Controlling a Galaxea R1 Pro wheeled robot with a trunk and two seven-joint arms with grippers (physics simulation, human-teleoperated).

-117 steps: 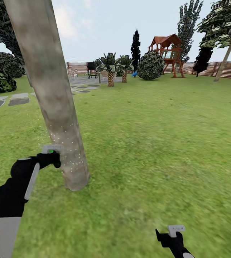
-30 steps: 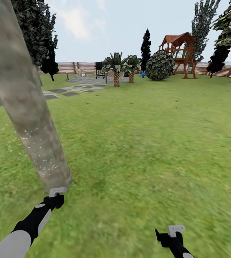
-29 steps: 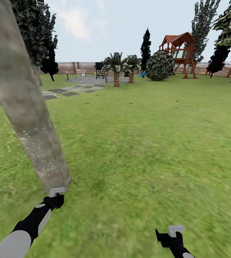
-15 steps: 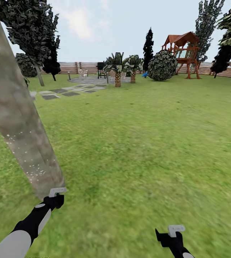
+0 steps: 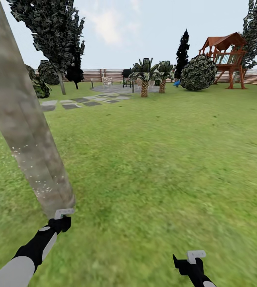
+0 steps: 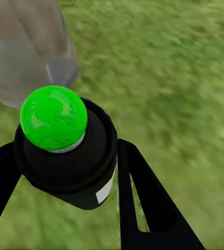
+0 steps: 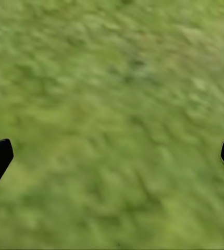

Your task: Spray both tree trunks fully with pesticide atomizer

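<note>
Head view: the tree trunk, flecked with pesticide, leans at ten o'clock; the left gripper sits at its base. Left wrist view: the jaws clamp the pesticide atomizer, green-capped. Right wrist view: the right gripper has its jaws wide apart, empty above the grass.

No words, numbers or brand marks can be read anywhere. The small white label on the black sprayer is blank.
</note>
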